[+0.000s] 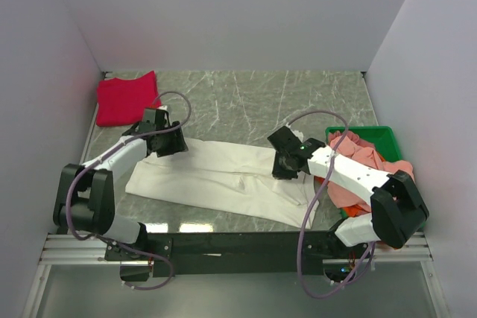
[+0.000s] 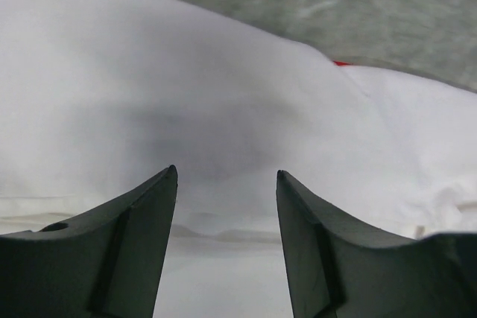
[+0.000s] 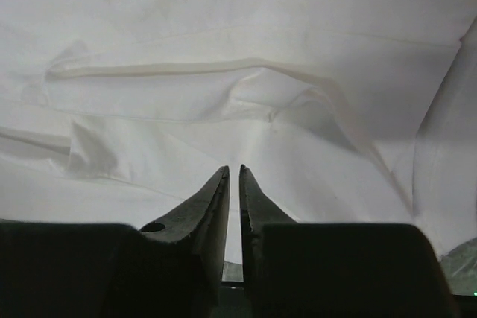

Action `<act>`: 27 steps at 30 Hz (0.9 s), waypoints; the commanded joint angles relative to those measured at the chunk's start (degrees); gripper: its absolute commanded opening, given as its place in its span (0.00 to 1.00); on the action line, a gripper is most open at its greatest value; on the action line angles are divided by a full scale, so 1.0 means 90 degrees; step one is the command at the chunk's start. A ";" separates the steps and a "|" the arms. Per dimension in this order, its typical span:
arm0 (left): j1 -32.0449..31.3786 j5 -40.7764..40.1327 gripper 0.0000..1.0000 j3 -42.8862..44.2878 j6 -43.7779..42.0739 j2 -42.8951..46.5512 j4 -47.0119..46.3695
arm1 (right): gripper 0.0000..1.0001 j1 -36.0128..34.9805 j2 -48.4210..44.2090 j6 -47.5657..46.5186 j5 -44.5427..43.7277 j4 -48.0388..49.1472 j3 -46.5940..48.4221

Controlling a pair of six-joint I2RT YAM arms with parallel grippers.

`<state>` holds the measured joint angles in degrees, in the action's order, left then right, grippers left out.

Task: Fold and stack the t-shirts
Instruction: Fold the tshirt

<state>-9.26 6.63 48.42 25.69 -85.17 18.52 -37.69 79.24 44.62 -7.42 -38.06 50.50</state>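
The right tool (image 3: 232,168) fills the near view of its wrist camera. Its two dark fingers almost meet, with only a thin slit between them and no cloth seen in it, just above a creased fold of the white t-shirt (image 1: 216,173). The left tool (image 2: 226,171) stands wide open and holds nothing, hanging over smooth white cloth. This shirt lies spread along the near middle of the tabletop (image 1: 246,98). A crimson t-shirt (image 1: 127,98) lies at the far left corner. A heap of pink and orange t-shirts (image 1: 354,154) spills from the green bin (image 1: 373,133) at the right edge.
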 commanded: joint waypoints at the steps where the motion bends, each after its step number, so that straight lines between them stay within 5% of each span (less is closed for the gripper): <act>1: -0.0221 0.0035 0.61 0.0156 -0.0052 0.0468 -0.0135 | 0.18 0.0057 -0.0173 0.0072 0.0004 0.0282 -0.0113; 5: -0.0261 -0.0005 0.62 0.0245 -0.0091 0.0323 0.0022 | 0.39 0.0135 0.0150 0.0003 0.0160 0.0723 -0.0347; 9: -0.0261 0.0112 0.62 0.0196 0.0065 -0.0009 0.0051 | 0.45 0.0252 0.0501 -0.0094 0.0131 0.1035 -0.0406; 20: -0.0270 0.0035 0.62 0.0254 0.0202 -0.0166 0.0188 | 0.45 0.0653 0.1351 -0.0631 0.0131 0.1397 -0.0075; 27: -0.0261 -0.0005 0.62 0.0205 0.0241 -0.0137 0.0188 | 0.30 0.0653 0.1411 -0.0690 0.0102 0.1183 -0.0015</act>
<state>-11.66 6.70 49.10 27.27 -86.24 20.45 -32.18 90.70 39.13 -5.30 -27.59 49.84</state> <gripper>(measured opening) 0.616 0.319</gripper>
